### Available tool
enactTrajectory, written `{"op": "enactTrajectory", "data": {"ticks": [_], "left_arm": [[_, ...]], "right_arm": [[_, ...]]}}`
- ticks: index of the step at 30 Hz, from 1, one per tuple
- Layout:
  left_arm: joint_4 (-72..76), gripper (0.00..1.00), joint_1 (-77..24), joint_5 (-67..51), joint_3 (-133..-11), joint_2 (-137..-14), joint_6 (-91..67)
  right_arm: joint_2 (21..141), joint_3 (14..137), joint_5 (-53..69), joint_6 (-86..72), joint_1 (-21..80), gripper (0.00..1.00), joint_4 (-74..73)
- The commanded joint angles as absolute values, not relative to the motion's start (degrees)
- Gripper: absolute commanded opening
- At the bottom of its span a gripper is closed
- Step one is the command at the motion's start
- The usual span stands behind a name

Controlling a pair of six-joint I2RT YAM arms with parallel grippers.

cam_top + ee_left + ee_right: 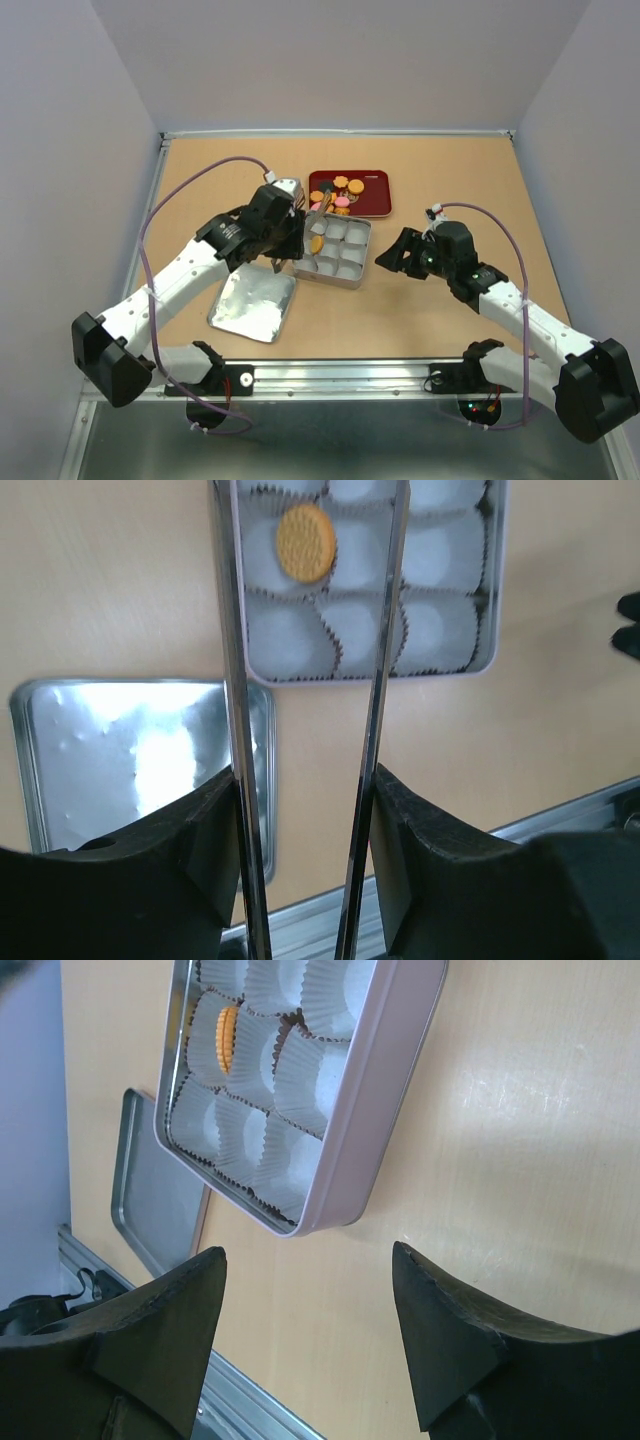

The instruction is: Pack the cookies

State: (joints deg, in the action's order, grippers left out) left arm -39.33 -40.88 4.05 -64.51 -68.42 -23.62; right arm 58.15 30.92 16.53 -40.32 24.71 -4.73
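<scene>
Several cookies (338,192) in orange, yellow, pink and dark brown lie on the dark red tray (377,178). One orange round cookie (317,243) sits in a left paper cup of the silver tin (352,283); it also shows in the left wrist view (305,542) and the right wrist view (227,1038). My left gripper (287,248) is shut on metal tongs (232,680), whose two blades stand apart with nothing between them over the tin's left side (495,600). My right gripper (390,257) is open and empty over bare table right of the tin (390,1090).
The tin's silver lid (253,305) lies flat on the table, front left of the tin; it also shows in the left wrist view (130,750) and the right wrist view (160,1200). A metal rail (340,375) runs along the near table edge. Walls enclose the table.
</scene>
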Motion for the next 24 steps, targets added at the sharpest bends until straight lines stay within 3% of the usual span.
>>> {"op": "enactTrajectory", "data": {"ticks": [1, 14, 24], "left_arm": [[-39.0, 0.58, -41.0, 8.3, -72.8, -73.7, -19.7], [-35.8, 0.56, -40.3, 6.9, -81.7, -90.4, -13.8], [-37.3, 0.5, -40.2, 6.9, -85.3, -96.6, -13.0]], "right_arm": [[58.4, 29.9, 16.6, -39.6, 24.4, 0.72, -3.0], [60.6, 29.7, 16.0, -38.6, 24.4, 0.72, -2.8], [61.4, 28.9, 16.4, -38.6, 24.4, 0.72, -1.9]]}}
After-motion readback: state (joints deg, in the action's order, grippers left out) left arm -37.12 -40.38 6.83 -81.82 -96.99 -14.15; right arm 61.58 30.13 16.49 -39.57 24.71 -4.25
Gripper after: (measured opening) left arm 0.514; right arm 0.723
